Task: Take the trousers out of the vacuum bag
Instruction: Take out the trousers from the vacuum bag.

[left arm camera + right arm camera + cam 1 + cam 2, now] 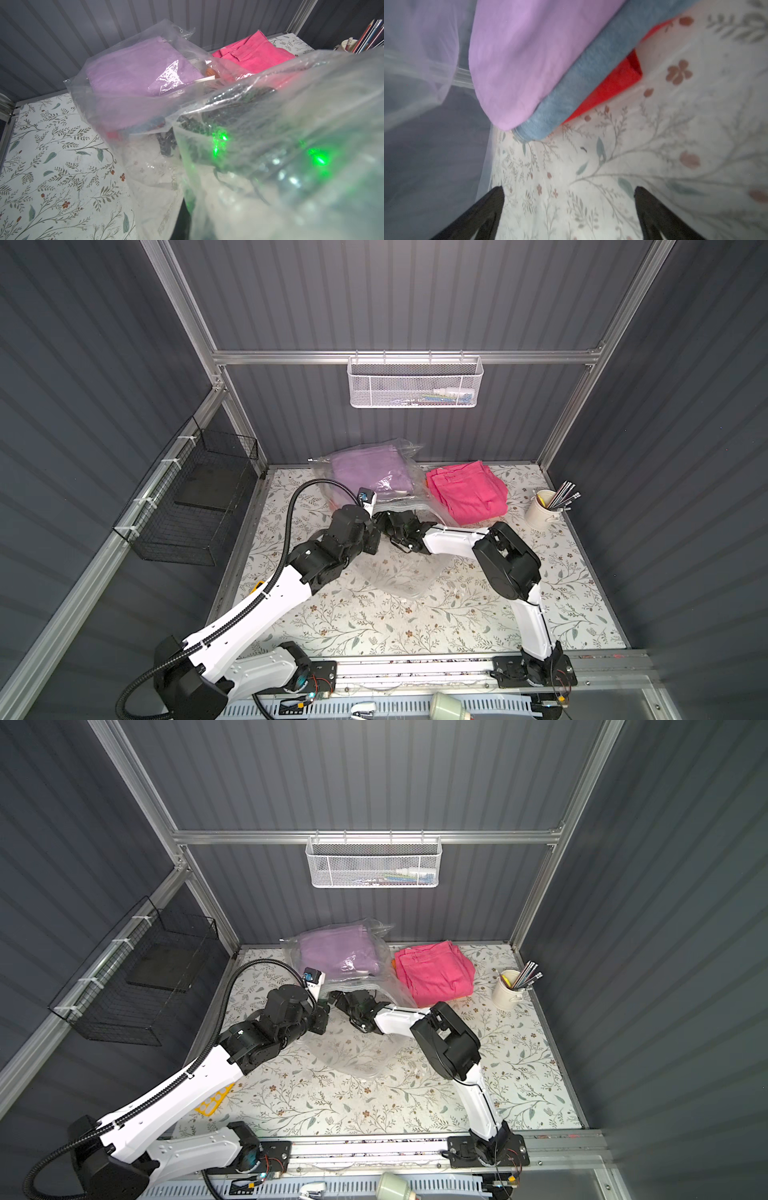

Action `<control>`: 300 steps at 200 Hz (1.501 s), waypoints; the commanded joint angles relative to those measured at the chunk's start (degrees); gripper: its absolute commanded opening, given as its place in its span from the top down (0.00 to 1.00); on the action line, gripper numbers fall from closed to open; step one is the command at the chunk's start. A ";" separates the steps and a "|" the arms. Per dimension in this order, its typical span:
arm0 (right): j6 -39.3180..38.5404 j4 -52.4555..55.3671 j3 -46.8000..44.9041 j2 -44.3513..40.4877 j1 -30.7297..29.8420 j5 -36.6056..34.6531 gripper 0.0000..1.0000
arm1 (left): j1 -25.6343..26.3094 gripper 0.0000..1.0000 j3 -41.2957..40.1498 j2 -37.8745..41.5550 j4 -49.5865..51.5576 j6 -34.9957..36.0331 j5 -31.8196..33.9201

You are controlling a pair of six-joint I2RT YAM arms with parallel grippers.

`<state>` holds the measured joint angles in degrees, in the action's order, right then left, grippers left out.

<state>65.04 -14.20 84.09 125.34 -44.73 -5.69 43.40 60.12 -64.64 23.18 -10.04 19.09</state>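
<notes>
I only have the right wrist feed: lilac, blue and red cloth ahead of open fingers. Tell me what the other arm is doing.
Observer: The left pincer is shut, apparently pinching the vacuum bag at its mouth, with the plastic raised over your right pincer.
Operator: Report anything already out.
Observer: The hot pink trousers lie folded on the table outside the bag, to its right near the far edge.
Operator: Name whatever stands beside them.
Observer: A cream cup of pencils stands farther right, apart from the pink pair.
</notes>
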 commanded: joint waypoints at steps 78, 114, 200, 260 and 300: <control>0.00 0.42 6.70 6.25 1.89 -0.31 0.02 | -0.33 1.00 -0.50 3.53 0.46 -1.63 2.46; 0.19 2.93 11.64 8.90 4.21 -1.10 0.02 | -0.34 1.00 -0.75 3.14 0.49 -1.82 3.12; 4.45 5.62 18.39 13.72 4.29 -2.21 0.25 | -0.40 1.00 -0.57 2.77 0.78 -2.00 3.57; 6.22 5.63 17.75 14.65 4.45 -2.54 0.20 | -0.33 1.00 -1.28 3.25 0.70 -2.26 3.85; 6.54 7.30 21.14 17.27 4.95 -2.21 0.16 | -0.37 1.00 -1.08 3.70 1.16 -2.26 4.37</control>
<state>71.29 -9.89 103.00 139.55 -40.49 -7.55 43.40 59.29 -62.46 23.59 -11.40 22.50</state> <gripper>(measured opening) 0.841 0.046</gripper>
